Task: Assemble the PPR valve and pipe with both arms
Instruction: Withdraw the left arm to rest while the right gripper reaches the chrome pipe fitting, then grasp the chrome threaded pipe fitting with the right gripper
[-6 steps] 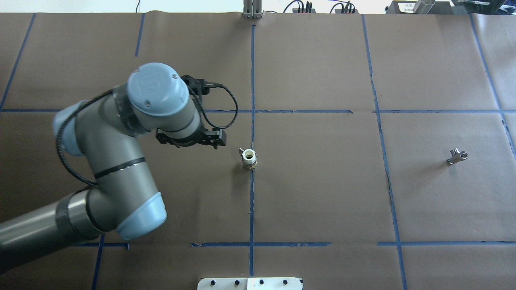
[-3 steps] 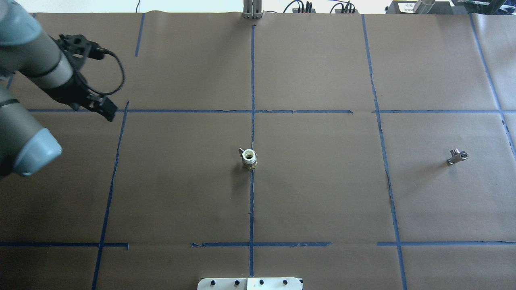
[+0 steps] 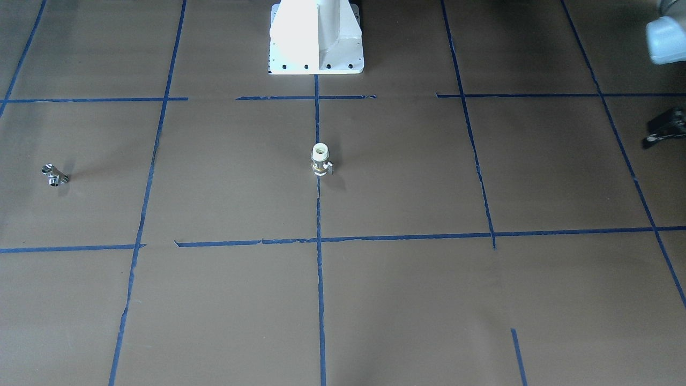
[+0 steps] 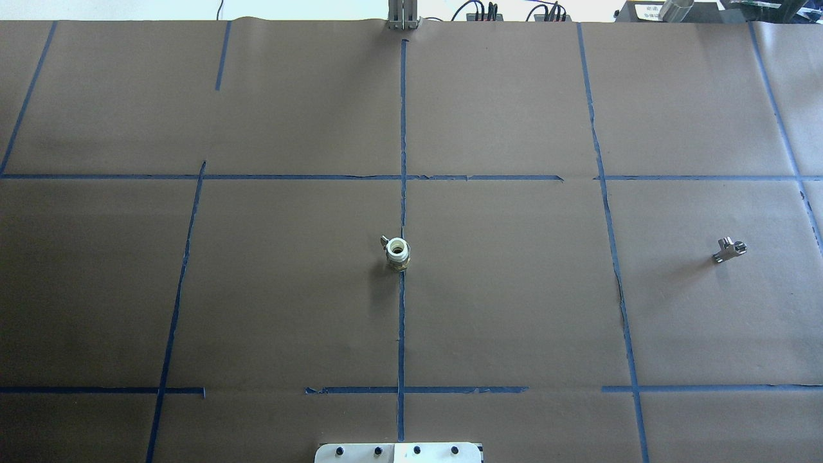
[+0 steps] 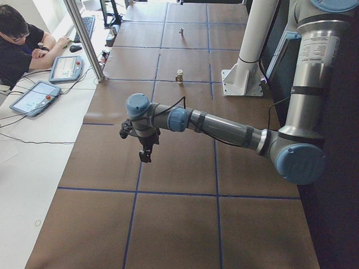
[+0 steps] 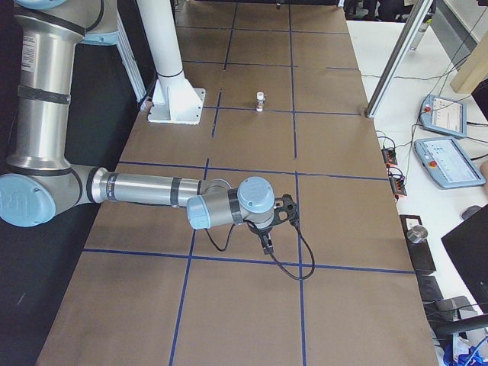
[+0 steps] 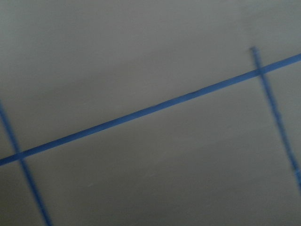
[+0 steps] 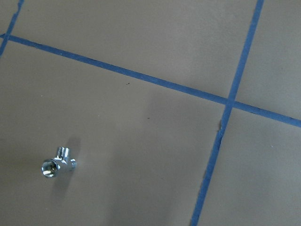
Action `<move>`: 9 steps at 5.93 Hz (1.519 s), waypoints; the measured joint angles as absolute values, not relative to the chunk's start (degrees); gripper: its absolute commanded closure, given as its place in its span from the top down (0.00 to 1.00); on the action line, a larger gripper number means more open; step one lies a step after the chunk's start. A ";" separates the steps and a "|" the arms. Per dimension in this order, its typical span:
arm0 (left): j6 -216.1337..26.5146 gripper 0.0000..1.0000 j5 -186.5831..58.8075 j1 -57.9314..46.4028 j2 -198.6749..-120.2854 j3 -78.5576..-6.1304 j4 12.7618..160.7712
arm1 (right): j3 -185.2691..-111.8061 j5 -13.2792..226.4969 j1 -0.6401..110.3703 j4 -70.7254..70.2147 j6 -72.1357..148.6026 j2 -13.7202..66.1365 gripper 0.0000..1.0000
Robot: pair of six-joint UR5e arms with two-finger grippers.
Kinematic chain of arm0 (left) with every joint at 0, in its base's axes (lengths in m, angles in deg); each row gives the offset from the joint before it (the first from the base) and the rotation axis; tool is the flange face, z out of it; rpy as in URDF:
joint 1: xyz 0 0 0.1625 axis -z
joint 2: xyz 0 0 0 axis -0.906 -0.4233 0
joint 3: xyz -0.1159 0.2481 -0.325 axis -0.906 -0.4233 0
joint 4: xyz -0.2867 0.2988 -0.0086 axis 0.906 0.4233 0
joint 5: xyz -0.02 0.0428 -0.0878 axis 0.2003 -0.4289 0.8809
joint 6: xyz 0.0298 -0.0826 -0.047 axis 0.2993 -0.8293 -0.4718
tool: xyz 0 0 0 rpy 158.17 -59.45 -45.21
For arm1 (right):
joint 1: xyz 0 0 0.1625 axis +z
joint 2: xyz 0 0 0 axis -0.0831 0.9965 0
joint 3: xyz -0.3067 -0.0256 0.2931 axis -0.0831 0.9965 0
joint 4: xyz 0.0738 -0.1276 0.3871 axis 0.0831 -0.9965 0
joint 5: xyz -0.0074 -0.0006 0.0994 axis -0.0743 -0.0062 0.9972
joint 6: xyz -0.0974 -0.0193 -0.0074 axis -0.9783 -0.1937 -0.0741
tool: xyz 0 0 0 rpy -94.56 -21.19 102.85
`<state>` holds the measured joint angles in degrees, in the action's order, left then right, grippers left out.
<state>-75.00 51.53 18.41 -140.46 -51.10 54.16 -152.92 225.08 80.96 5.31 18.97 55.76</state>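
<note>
The PPR valve [image 4: 398, 253] stands upright on the brown paper at the table's middle, white end up, and also shows in the front view [image 3: 320, 160] and the left side view [image 5: 179, 75]. The pipe [image 4: 728, 249], a small chrome T fitting, lies far off on the right; it shows in the front view [image 3: 53, 175] and low left in the right wrist view [image 8: 56, 165]. My left gripper [image 5: 146, 151] hangs over bare paper far left of the valve; only a black part shows in the front view [image 3: 664, 127]. My right gripper [image 6: 267, 242] hovers above the right end. I cannot tell either's opening.
The robot's white base [image 3: 316, 37] stands at the near table edge in front of the valve. A metal post [image 4: 402, 16] rises at the far edge. An operator [image 5: 19, 45] sits with control tablets [image 5: 33, 96] beyond the far side. Blue tape lines grid the paper.
My left arm has swung from beside the valve to the left and out of the overhead view. The valve and the pipe have not moved.
</note>
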 measured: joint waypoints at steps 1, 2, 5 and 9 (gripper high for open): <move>-73.06 1.00 53.14 21.99 -135.58 -50.32 56.50 | -153.86 224.85 77.62 6.23 24.30 54.45 1.00; -72.98 1.00 53.63 23.08 -133.19 -49.79 59.13 | -156.50 222.37 72.20 6.63 33.41 53.48 1.00; -73.20 1.00 53.80 23.45 -132.39 -49.54 60.72 | -159.05 210.75 57.29 14.44 53.72 53.87 1.00; -74.08 1.00 53.88 23.46 -132.41 -49.84 60.84 | -150.65 206.82 51.64 25.65 55.44 54.10 0.99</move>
<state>-74.08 53.88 23.46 -132.41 -49.84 60.84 -150.65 206.82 51.64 25.65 55.44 54.10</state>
